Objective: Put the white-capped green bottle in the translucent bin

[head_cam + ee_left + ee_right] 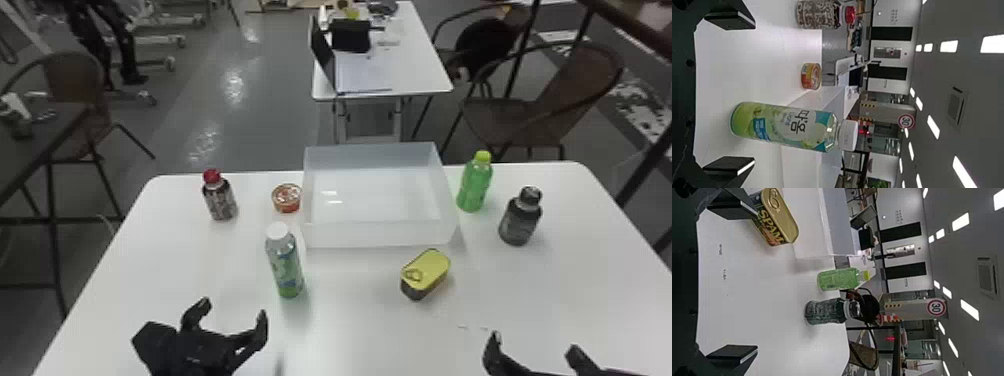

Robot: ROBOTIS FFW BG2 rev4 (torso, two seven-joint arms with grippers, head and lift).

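White-capped green bottle [286, 265], upright, just ahead and right of the left gripper [233, 307], splayed and empty (same for the right gripper [534, 343], way farther off tbh).

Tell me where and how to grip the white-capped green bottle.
I'd grip the white-capped green bottle around its middle, the open left gripper coming in level from the robot's side, a finger on each flank: it stands upright, its body tall and round.
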